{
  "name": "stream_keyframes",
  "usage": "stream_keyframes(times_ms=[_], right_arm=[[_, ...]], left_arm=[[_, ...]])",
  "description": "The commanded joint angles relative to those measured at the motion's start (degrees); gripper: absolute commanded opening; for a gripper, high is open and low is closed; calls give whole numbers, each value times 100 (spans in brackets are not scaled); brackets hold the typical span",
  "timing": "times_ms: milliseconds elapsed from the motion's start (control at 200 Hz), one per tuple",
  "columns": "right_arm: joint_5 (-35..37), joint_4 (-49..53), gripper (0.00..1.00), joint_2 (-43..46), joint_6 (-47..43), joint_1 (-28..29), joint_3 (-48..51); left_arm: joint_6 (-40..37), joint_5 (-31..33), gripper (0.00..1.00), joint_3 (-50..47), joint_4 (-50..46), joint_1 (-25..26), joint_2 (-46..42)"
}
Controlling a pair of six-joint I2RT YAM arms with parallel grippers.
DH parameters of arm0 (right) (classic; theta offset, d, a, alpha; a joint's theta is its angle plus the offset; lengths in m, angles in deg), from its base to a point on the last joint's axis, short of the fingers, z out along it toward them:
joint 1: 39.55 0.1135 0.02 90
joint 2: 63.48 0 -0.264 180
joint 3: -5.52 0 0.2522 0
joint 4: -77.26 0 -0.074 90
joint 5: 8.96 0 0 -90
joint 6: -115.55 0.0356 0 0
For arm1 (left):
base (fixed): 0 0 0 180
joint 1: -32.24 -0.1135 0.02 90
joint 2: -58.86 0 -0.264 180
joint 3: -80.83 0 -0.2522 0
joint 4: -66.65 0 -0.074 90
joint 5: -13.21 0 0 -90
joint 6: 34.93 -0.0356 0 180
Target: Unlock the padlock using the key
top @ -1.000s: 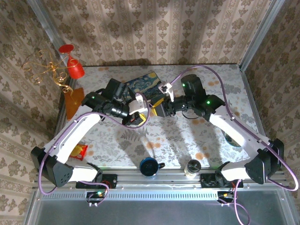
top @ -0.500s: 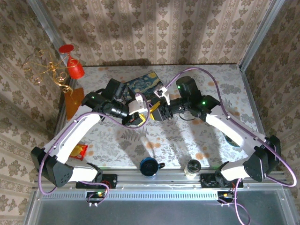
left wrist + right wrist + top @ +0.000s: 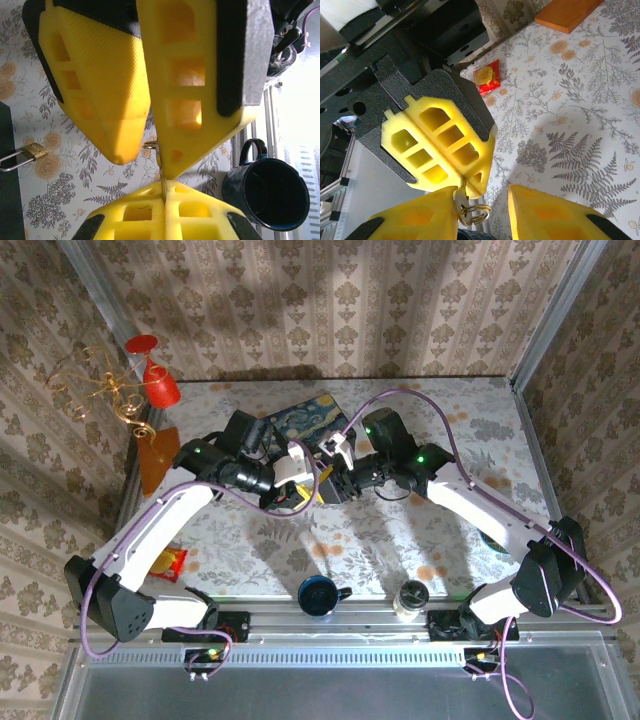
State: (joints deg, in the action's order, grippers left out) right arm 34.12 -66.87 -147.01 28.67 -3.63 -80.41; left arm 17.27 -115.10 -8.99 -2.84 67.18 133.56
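Left gripper (image 3: 150, 162): yellow lattice fingers pressed together at the tips, clamped on the small silvery metal key (image 3: 161, 170). The bow end with its ring stands out past the fingertips and reaches the other arm's yellow fingers.

Right gripper (image 3: 482, 192): jaws partly apart, patterned table showing through the gap. The key's bow and its small wire ring sit in that gap, against one finger. The other finger stands clear of them, so there is no two-sided grip here. In the left wrist view the key sits in the seam between the left gripper's yellow fingers, and the right gripper's gap can be made out from that side.

In the top view, both arms meet nose to nose over the middle of the table.

Tiny brass-bodied padlock with thin silvery shackle (image 3: 29, 152): lies on its side on the fern-and-flower printed tabletop (image 3: 65, 200), just beside a dark flat edge (image 3: 7, 190) and well apart from both grippers. Nothing touches it.

Dark blue glazed mug (image 3: 265, 192): upright near the table's front rail.
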Motion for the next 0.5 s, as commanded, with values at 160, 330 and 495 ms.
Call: stream_keyframes(times_ms=[160,330,495], right_arm=[[350,96,37,277,-127,11,-69],[245,109,37,270,-109,20,-122],[200,101,33,243,-110,20,-147]], left_arm=[[-185,-123,0,-92,-150,22,-210],[-201,-133,0,-79,-167,22,-210],[-210,-160,0,-92,-176,22,-193]])
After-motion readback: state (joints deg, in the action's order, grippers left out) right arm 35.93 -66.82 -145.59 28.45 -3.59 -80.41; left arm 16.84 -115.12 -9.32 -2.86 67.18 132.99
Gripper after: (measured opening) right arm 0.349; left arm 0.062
